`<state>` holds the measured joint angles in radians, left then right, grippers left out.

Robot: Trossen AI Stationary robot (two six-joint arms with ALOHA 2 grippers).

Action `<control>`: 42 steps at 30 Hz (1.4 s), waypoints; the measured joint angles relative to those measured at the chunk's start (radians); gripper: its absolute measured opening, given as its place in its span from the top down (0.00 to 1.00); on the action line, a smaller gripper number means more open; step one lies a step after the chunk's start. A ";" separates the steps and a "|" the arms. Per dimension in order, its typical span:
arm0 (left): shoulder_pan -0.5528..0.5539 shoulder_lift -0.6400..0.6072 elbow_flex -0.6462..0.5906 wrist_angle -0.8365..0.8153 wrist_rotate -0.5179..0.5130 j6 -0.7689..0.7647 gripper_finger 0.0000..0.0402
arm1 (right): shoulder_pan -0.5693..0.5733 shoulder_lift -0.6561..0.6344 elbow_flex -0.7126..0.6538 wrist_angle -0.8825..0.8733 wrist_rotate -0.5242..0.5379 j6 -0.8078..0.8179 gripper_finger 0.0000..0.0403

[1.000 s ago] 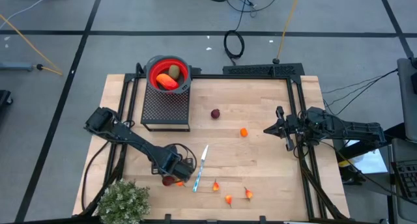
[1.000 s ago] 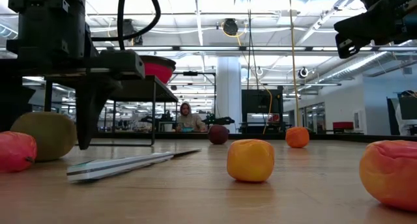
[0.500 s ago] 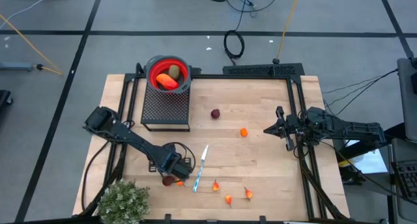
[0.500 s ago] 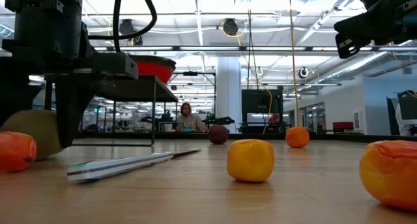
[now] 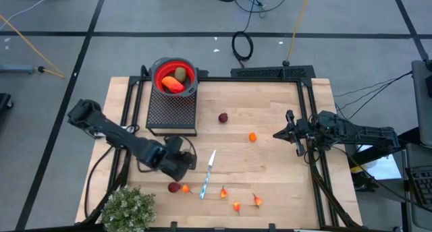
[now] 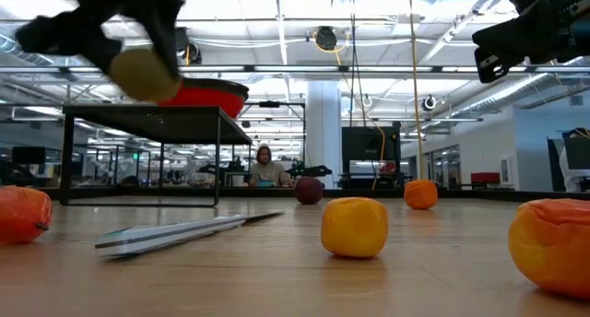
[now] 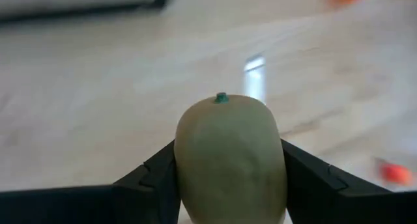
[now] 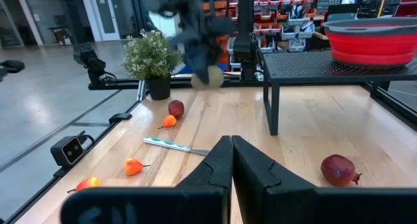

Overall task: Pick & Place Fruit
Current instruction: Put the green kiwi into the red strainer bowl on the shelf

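Overhead camera looks straight down on the table [image 5: 270,158]; low camera sits at tabletop level, facing the room. Wrist cameras look close along each arm. All share the tabletop.

Grey floor [image 5: 54,16] crossed by dark lines; beyond, long ceiling lights [image 6: 304,70] (a seated person [image 6: 267,168] far off).

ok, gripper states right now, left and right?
Left gripper: closed on an olive-brown oval fruit, lifted off the table.
Right gripper: shut, empty, waiting at the table's right side.
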<state>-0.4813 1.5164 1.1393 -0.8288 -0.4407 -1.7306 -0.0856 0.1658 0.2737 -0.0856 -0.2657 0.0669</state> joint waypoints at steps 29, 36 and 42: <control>-0.004 -0.045 0.000 1.435 0.050 1.593 0.49 | 0.000 0.000 0.000 0.003 0.001 -0.004 1.00; -0.004 -0.045 0.000 1.672 0.297 1.786 0.48 | 0.000 0.000 0.000 0.003 0.001 -0.004 1.00; -0.004 -0.045 0.000 1.754 0.406 1.943 0.48 | 0.000 0.000 0.000 0.003 0.001 -0.004 1.00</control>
<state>-0.4854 1.4712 1.1393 0.9247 -0.0344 0.2119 -0.0854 0.1658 0.2737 -0.0830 -0.2646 0.0628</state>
